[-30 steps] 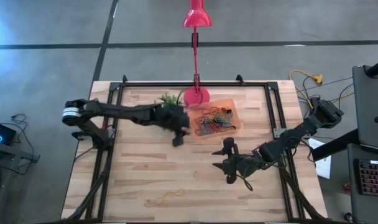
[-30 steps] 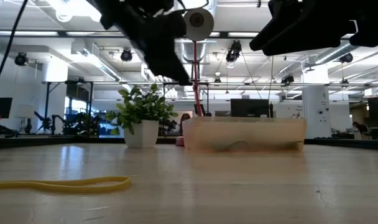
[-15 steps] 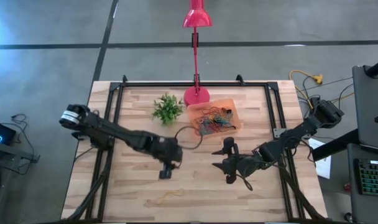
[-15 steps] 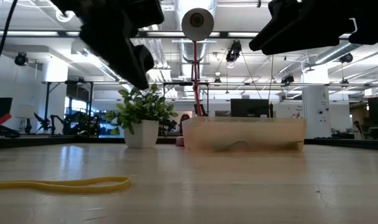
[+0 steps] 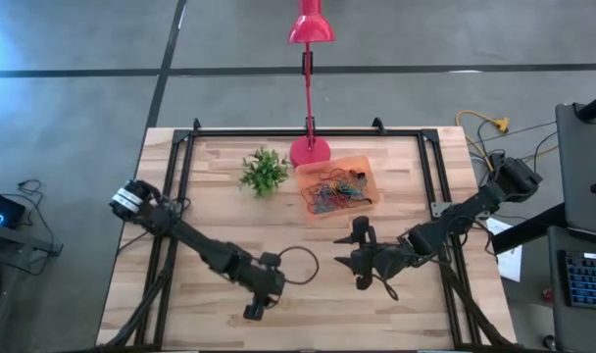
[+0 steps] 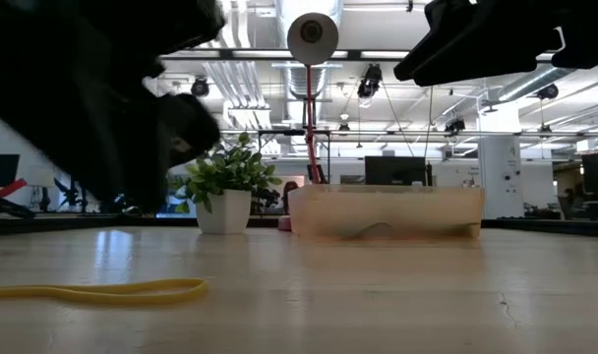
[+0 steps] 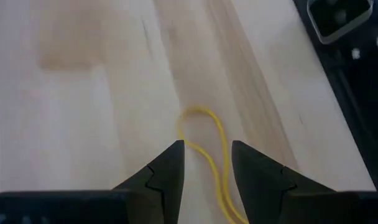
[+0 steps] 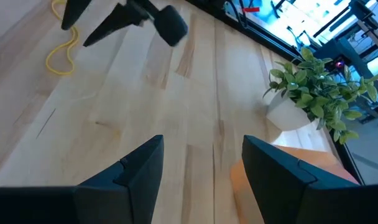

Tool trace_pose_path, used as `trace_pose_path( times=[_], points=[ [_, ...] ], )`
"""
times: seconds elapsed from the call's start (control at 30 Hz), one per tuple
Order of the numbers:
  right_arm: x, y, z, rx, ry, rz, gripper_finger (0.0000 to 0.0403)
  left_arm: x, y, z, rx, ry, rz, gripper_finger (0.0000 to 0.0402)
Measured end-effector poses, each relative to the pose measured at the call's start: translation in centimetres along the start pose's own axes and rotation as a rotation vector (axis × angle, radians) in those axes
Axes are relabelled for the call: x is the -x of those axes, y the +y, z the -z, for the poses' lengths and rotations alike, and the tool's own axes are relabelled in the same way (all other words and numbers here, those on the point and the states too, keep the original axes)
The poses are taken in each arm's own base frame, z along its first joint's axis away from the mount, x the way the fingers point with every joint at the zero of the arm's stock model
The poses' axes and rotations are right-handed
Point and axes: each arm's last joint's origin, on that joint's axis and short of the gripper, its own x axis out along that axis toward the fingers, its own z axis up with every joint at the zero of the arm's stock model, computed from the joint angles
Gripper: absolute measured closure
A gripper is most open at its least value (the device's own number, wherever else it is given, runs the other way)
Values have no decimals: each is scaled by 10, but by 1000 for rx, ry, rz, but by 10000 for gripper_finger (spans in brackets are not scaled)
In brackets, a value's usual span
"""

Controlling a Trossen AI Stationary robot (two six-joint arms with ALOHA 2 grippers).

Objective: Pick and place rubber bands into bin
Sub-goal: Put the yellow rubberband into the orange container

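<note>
From above, the left gripper (image 5: 251, 311) hovers near a thin yellow rubber band (image 5: 262, 312) at the table's near edge; the shallow translucent orange bin (image 5: 362, 171) of mixed bands sits far, right of centre. Low view: the band (image 6: 97, 291) lies flat on the left. Left wrist: fingers (image 7: 167, 174) apart above it (image 7: 211, 149). Right wrist: the right gripper (image 8: 201, 174) gapes, empty.

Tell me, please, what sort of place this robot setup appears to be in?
Probably a robotics lab or workshop: the wooden table stands on bare concrete floor, the low view shows exposed ceiling pipes and strip lights, and monitors sit at workstations behind.
</note>
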Motion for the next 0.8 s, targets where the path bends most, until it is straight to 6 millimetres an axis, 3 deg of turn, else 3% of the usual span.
trace_pose_path(
  times=[0.53,0.8],
  points=[
    [0,0,0,-36,1,1,197,7,-62,39,229,152,1,283],
    [0,0,0,-67,-2,1,197,11,-83,55,261,158,-54,283]
  ],
)
